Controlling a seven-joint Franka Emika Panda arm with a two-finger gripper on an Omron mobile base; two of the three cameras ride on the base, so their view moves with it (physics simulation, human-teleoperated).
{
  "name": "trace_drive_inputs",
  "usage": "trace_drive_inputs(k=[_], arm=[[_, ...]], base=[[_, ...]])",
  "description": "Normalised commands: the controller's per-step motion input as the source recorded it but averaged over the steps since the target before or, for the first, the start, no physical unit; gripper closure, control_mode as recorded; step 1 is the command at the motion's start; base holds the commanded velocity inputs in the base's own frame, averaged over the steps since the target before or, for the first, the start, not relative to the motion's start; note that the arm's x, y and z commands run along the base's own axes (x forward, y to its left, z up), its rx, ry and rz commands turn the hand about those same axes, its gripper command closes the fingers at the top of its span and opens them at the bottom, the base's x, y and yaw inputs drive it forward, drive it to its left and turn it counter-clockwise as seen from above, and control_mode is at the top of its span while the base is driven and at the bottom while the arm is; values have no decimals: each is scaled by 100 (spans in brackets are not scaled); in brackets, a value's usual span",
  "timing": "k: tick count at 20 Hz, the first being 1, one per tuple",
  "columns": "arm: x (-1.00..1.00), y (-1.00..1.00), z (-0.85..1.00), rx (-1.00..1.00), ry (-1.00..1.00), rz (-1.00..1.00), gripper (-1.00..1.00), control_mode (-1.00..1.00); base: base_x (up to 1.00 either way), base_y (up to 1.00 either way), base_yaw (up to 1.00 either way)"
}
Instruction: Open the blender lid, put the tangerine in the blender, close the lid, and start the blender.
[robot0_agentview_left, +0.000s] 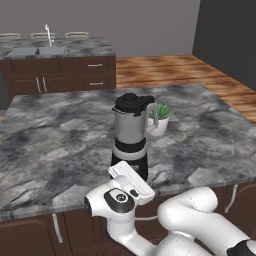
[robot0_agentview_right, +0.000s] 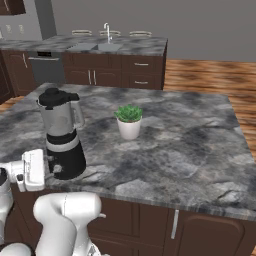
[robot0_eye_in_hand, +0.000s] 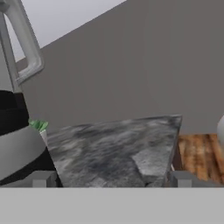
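The blender (robot0_agentview_left: 131, 137) stands upright on the grey stone surface (robot0_agentview_left: 55, 135), close to the near edge. Its black base sits on the surface and the grey jar sits on top of the base. The jar handle points toward the plant pot (robot0_agentview_left: 159, 120). The lid (robot0_agentview_left: 132, 102) is on top of the jar, so the jar is closed. In the right base view the blender (robot0_agentview_right: 62, 135) is by the near left part of the surface (robot0_agentview_right: 185, 140) and the lid (robot0_agentview_right: 54, 97) sits flat on the jar.

A small white pot with a green plant (robot0_agentview_right: 129, 121) stands on the surface just behind the blender, more toward the middle. It does not touch the blender.

The fingers (robot0_eye_in_hand: 110, 178) are spread wide and hold nothing. In the hand view one finger tip (robot0_eye_in_hand: 43, 178) is near the black blender base (robot0_eye_in_hand: 17, 144) and the other is well off to the side. The robot hand hangs at the near edge of the surface, right in front of the blender base.

Far behind, another counter has a sink (robot0_agentview_left: 37, 51) and a tap. The floor (robot0_agentview_left: 165, 67) is wood.
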Motion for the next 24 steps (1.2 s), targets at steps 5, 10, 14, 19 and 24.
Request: trace_drive_inputs(k=[5, 10, 14, 19, 24], arm=[[27, 0, -21, 0, -1, 7, -100, -100], [25, 2, -26, 0, 0, 6, -100, -100], [21, 1, -27, 0, 0, 6, -100, -100], [21, 2, -19, 0, -1, 5, -100, -100], [18, 1, -5, 0, -7, 4, -100, -100]], base=[[0, 0, 0], [0, 0, 0], [0, 0, 0], [0, 0, 0], [0, 0, 0]])
